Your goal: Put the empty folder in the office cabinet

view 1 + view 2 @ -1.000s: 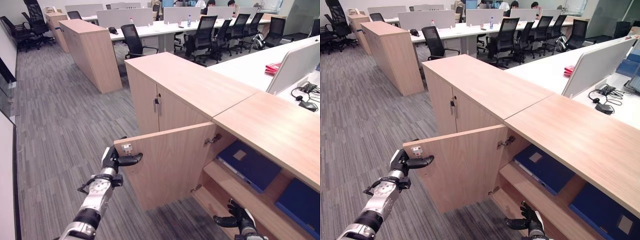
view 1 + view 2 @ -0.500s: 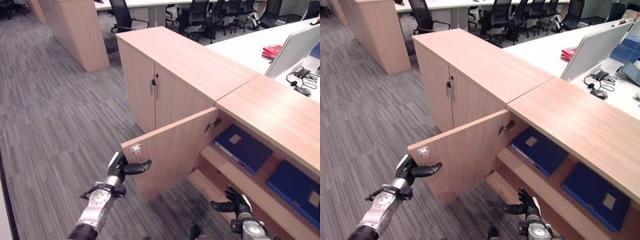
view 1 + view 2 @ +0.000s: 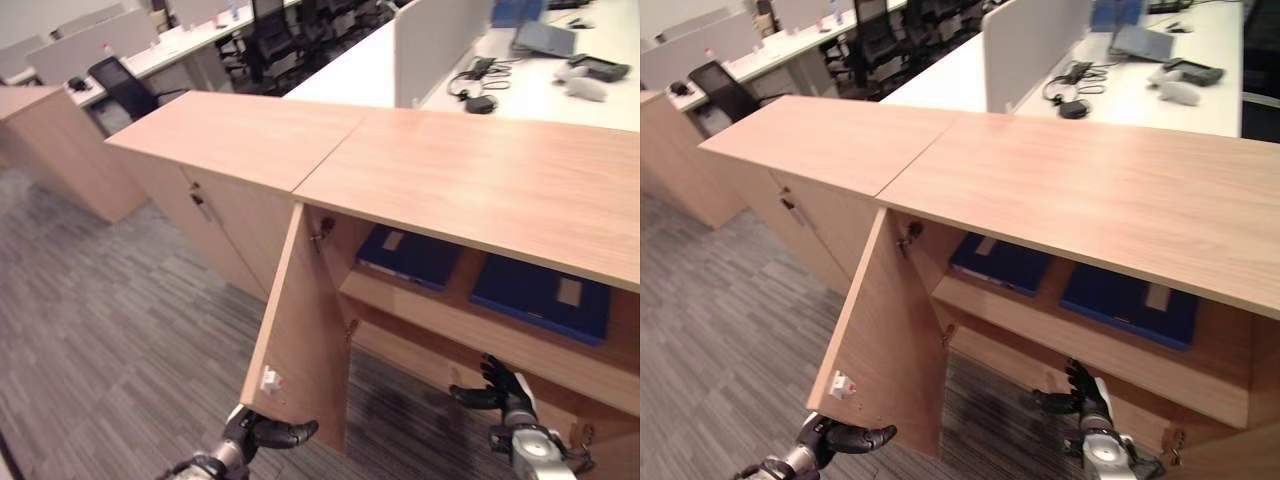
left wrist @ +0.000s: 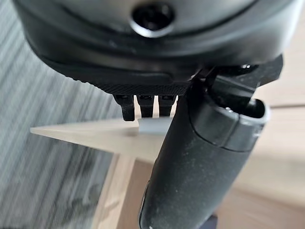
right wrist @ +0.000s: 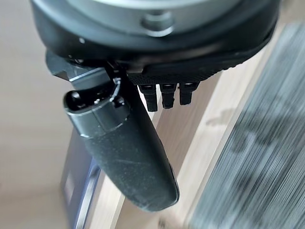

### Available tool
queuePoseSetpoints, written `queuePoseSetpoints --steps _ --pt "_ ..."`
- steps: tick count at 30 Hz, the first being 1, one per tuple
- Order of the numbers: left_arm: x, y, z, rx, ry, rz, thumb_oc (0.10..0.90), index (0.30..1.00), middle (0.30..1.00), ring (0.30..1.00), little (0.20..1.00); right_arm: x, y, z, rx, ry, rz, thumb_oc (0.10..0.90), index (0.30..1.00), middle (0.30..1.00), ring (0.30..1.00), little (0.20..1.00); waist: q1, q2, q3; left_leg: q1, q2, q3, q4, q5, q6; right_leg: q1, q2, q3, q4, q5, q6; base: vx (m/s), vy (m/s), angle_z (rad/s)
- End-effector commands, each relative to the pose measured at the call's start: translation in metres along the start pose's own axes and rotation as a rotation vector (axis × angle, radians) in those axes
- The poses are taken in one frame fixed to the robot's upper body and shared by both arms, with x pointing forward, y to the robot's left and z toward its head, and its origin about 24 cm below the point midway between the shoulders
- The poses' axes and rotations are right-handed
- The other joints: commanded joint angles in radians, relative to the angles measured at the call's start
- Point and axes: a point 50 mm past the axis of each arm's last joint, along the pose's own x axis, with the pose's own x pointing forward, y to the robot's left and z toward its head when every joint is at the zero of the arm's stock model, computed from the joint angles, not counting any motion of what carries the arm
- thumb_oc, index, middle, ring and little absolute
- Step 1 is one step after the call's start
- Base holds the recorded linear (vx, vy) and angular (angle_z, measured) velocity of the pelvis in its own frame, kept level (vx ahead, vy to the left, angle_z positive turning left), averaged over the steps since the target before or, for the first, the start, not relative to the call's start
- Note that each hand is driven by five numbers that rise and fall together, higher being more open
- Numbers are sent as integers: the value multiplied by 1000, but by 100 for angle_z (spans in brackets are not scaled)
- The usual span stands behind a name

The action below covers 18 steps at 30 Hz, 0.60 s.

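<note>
Lying flat on the upper shelf, above and beyond the right robot hand, two dark blue folders sit side by side, smooth-covered, each with a pale label. Office cabinet: light wood-grain laminate, flat top. Right robot hand spread loosely, holding nothing. Left robot hand relaxed at the upper outer corner of the open left door, by its white catch. Striped grey carpet beneath.

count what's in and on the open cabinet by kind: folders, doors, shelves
Blue folders: 2, one left and one right, both lying flat on the shelf
Open cabinet doors: 2, with the left hand at the left one's upper outer corner
Shelves: 1
Total: 5
</note>
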Motion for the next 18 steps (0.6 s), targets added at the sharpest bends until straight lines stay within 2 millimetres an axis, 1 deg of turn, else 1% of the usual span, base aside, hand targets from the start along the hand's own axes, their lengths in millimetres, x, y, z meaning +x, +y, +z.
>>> queuePoseSetpoints --steps 1,2,4,5,6,7,8,9,10,11,12,13,14,15,16,17,18 --pt "33 -14 81 68 -326 -117 800 900 900 900 900 11 19 57 33 -232 39 800 900 900 900 900 -55 -12 -21 -36 -16 -19 50 -42 -42 36 11 82 -13 -48 13 -27 -87 -52" --pt "35 -18 81 60 -326 -125 800 900 900 900 900 12 19 60 21 -240 35 800 900 900 900 900 -62 -3 -13 -37 3 -17 63 -26 -55 38 24 100 -19 -55 9 -62 -132 -47" --pt "38 -21 80 52 -326 -124 800 900 900 900 900 14 19 65 4 -255 35 800 900 900 900 900 -80 1 -7 -40 25 -29 83 -15 -68 27 37 140 -17 -62 -2 -68 -144 -50" --pt "40 -22 81 51 -329 -122 800 900 900 900 900 15 21 71 -5 -270 42 800 900 900 900 900 -81 6 -4 -49 32 -56 105 -2 -75 13 50 166 -12 -64 -10 -28 -125 -75" --pt "41 -24 80 40 -330 -117 800 900 900 900 900 17 24 77 -18 -286 50 800 900 900 900 900 -74 5 2 -54 22 -124 132 4 -75 7 58 194 -11 -70 -13 -28 -79 -93" --pt "41 -24 81 40 -332 -116 800 900 900 900 900 17 24 78 -19 -288 50 800 900 900 900 900 -73 7 0 -60 25 -123 133 7 -75 -1 61 196 -10 -66 -15 0 -129 -98" --pt "42 -27 79 20 -332 -105 800 900 900 900 900 19 31 83 -55 -298 78 800 900 900 900 900 -45 -7 4 -74 -33 -311 151 -24 -49 -29 71 273 4 -66 -20 20 -138 -95" --pt "42 -26 79 11 -335 -97 800 900 900 900 900 20 33 82 -70 -293 93 800 900 900 900 900 -36 -15 4 -75 -59 -379 144 -57 -37 -35 75 310 2 -69 -23 110 -198 -179" --pt "44 -24 84 -7 -356 -76 800 900 900 900 900 21 38 79 -76 -277 109 800 900 900 900 900 -18 -29 -7 -91 -109 -488 121 -102 -25 -53 92 375 -9 -61 -32 172 -120 -225" --pt "45 -23 86 -17 -369 -63 800 900 900 900 900 22 40 79 -74 -271 115 800 900 900 900 900 -7 -37 -11 -102 -131 -528 111 -119 -24 -52 97 397 -15 -58 -34 154 -80 -231" --pt "45 -23 86 -17 -369 -63 800 900 900 900 900 22 40 79 -74 -271 116 800 900 900 900 900 -7 -38 -9 -100 -133 -527 113 -122 -23 -50 95 398 -15 -60 -33 217 -50 -143" --pt "48 -18 88 -45 -378 -18 800 900 900 900 900 22 46 76 -66 -256 131 800 900 900 900 900 16 -52 -14 -142 -167 -595 92 -108 -25 -43 112 439 -31 -54 -34 157 -28 -99" --pt "48 -18 88 -44 -378 -17 800 900 900 900 900 22 47 76 -66 -256 131 800 900 900 900 900 17 -54 -12 -140 -169 -593 93 -111 -24 -40 109 440 -33 -56 -34 216 -60 -123" --pt "51 -14 90 -56 -380 14 800 900 900 900 900 22 48 75 -65 -253 140 800 900 900 900 900 24 -61 -9 -162 -181 -601 89 -100 -24 -29 117 457 -36 -57 -33 151 -47 -101" --pt "53 -1 90 -90 -381 96 800 900 900 900 900 19 53 71 -67 -243 167 800 900 900 900 900 26 -64 -8 -157 -181 -576 57 -93 -23 -11 137 480 -38 -61 -33 146 -49 -55" --pt "53 -1 90 -91 -381 97 800 900 900 900 900 19 53 71 -67 -243 167 800 900 900 900 900 28 -64 -5 -150 -180 -573 53 -93 -23 -9 137 483 -38 -62 -33 130 3 -2" --pt "54 9 89 -95 -366 148 800 900 900 900 900 16 54 66 -69 -233 181 800 900 900 900 900 21 -65 -14 -131 -175 -556 36 -92 -22 1 141 488 -40 -64 -31 185 58 -56"
